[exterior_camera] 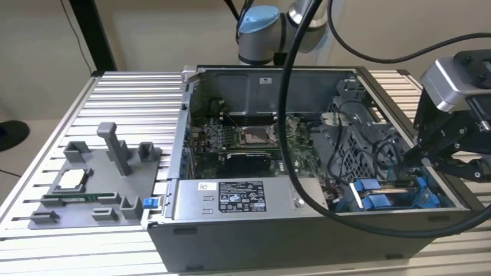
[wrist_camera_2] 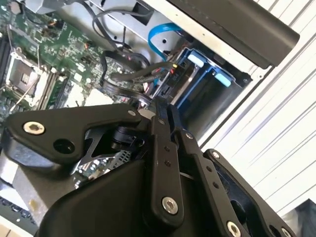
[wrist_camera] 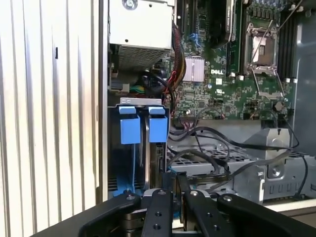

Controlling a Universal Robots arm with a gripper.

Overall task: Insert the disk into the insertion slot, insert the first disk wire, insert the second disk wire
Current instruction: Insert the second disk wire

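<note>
The disk's blue carrier (exterior_camera: 378, 201) sits down in the insertion slot (exterior_camera: 431, 198) at the front corner of the grey case on the exterior view's right. In the first wrist view its two blue tabs (wrist_camera: 143, 129) stand at the slot's mouth. My gripper (exterior_camera: 414, 158) hangs just above this corner, and its black fingers (wrist_camera: 165, 197) are pressed close together, shut. Black wires (wrist_camera_2: 133, 76) run right past the fingertips (wrist_camera_2: 160, 111). Whether one is pinched between them I cannot tell.
The grey power-supply box (exterior_camera: 238, 198) lies along the case's front edge beside the slot. The motherboard (exterior_camera: 245, 138) covers part of the case floor. A light-blue cable (wrist_camera_2: 157, 35) loops above the bay. A grey fixture tray (exterior_camera: 92, 184) sits on the ribbed table at the exterior view's left.
</note>
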